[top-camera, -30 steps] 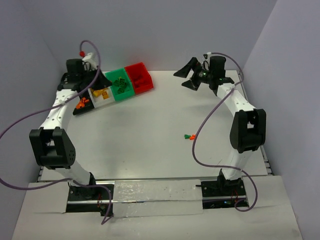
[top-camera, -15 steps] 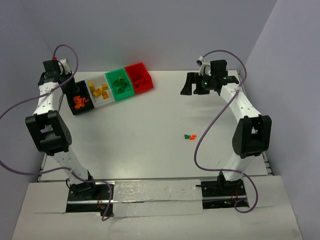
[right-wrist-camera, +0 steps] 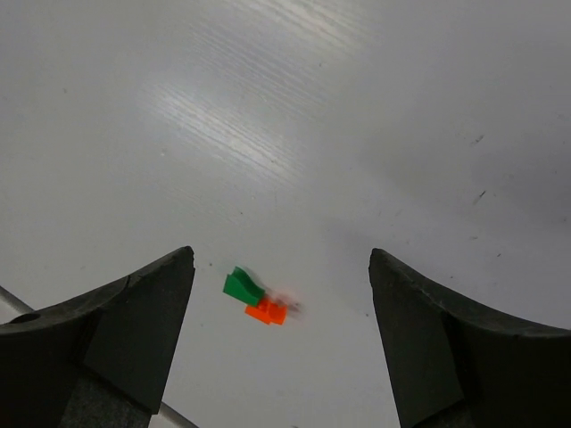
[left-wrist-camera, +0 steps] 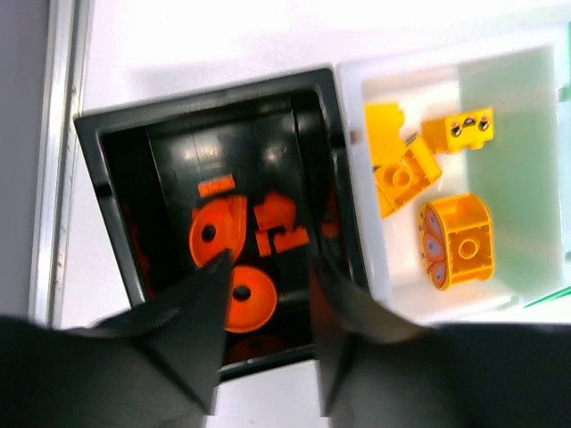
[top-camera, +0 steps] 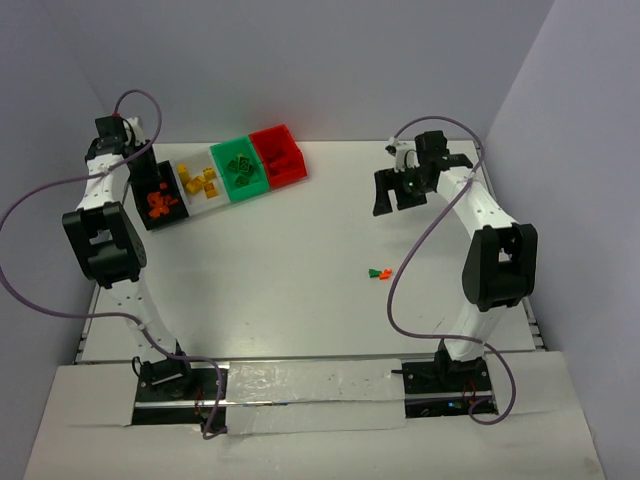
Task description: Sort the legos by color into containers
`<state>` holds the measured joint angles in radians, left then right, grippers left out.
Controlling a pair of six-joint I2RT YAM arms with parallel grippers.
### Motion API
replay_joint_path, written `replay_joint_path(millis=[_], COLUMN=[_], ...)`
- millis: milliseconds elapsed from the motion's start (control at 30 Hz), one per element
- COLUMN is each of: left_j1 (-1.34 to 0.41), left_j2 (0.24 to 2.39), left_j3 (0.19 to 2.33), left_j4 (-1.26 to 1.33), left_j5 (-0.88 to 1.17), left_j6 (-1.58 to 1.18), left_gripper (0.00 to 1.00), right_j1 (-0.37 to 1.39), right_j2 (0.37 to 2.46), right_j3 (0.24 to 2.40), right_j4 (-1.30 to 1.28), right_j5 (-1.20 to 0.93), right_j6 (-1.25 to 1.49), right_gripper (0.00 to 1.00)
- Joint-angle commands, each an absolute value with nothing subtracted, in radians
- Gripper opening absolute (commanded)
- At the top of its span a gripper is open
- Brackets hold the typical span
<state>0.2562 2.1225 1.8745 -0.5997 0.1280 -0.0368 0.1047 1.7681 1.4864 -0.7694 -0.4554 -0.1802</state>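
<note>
- A robotics lab test cell: I work at a white table (top-camera: 300,310) boxed in by plain grey-lilac walls (top-camera: 330,60) on the left, far and right sides.
- My left arm (top-camera: 105,245) and right arm (top-camera: 497,262) are bolted beside a silvery mounting strip (top-camera: 315,390) at the near edge.
- Loose purple cables (top-camera: 390,290) loop over the tabletop.
- Far left, four plastic bins (top-camera: 287,177) stand in a row, each a different colour.

White arm links (top-camera: 478,205), black joint housings (top-camera: 497,265), looping purple cables (top-camera: 389,295), black wedge-shaped fingers (right-wrist-camera: 134,330)
</note>
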Motion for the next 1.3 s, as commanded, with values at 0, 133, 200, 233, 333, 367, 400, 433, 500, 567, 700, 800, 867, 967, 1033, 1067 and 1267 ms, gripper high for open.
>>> replay_joint_path(millis=[0, 133, 200, 233, 333, 367, 400, 433, 500, 567, 700, 800, 867, 967, 1033, 1067, 1267], left_j1=[0.258, 0.258, 0.257, 0.254, 0.224, 0.214, 0.194, 0.167, 0.135, 0.104, 0.062, 0.049, 0.044, 0.041, 0.040, 0.039, 0.037], left_j2=[2.132, 2.138, 2.119, 2.095, 2.034, 2.020, 1.996, 1.965, 1.931, 1.905, 1.896, 1.893, 1.890, 1.888, 1.887, 1.887, 1.867], left_j3=[1.965, 2.011, 2.017, 2.011, 1.980, 1.969, 1.953, 1.934, 1.881, 1.855, 1.844, 1.832, 1.823, 1.816, 1.815, 1.816, 1.784], left_j4=[-0.614, -0.640, -0.639, -0.636, -0.645, -0.650, -0.652, -0.656, -0.652, -0.653, -0.687, -0.698, -0.700, -0.704, -0.706, -0.709, -0.675], left_j5=[0.146, 0.146, 0.164, 0.196, 0.283, 0.301, 0.318, 0.335, 0.352, 0.383, 0.444, 0.475, 0.486, 0.497, 0.500, 0.501, 0.472], left_j6=[-0.022, -0.014, -0.011, -0.011, 0.052, 0.063, 0.081, 0.103, 0.112, 0.114, 0.111, 0.106, 0.103, 0.100, 0.097, 0.096, 0.064], left_gripper=[0.55, 0.57, 0.57, 0.57, 0.57, 0.57, 0.57, 0.57, 0.57, 0.57, 0.57, 0.57, 0.57, 0.57, 0.57, 0.57, 0.57], right_j1=[0.110, 0.107, 0.109, 0.110, 0.111, 0.113, 0.118, 0.125, 0.139, 0.159, 0.187, 0.202, 0.209, 0.226, 0.229, 0.232, 0.255], right_j2=[1.802, 1.816, 1.812, 1.808, 1.796, 1.792, 1.786, 1.777, 1.763, 1.739, 1.713, 1.703, 1.696, 1.686, 1.687, 1.692, 1.660], right_j3=[1.516, 1.509, 1.502, 1.491, 1.455, 1.445, 1.426, 1.402, 1.367, 1.329, 1.289, 1.287, 1.282, 1.271, 1.266, 1.268, 1.217], right_j4=[-0.864, -0.900, -0.914, -0.924, -0.950, -0.956, -0.959, -0.960, -0.960, -0.959, -0.987, -1.015, -1.025, -1.033, -1.040, -1.056, -1.013], right_j5=[-0.401, -0.368, -0.354, -0.349, -0.338, -0.337, -0.331, -0.318, -0.323, -0.333, -0.370, -0.405, -0.416, -0.412, -0.404, -0.406, -0.379], right_j6=[-0.279, -0.340, -0.371, -0.397, -0.449, -0.468, -0.487, -0.508, -0.537, -0.575, -0.639, -0.679, -0.700, -0.721, -0.730, -0.733, -0.670], right_gripper=[0.84, 0.76, 0.73, 0.69, 0.62, 0.59, 0.56, 0.53, 0.51, 0.50, 0.48, 0.43, 0.43, 0.42, 0.40, 0.39, 0.43])
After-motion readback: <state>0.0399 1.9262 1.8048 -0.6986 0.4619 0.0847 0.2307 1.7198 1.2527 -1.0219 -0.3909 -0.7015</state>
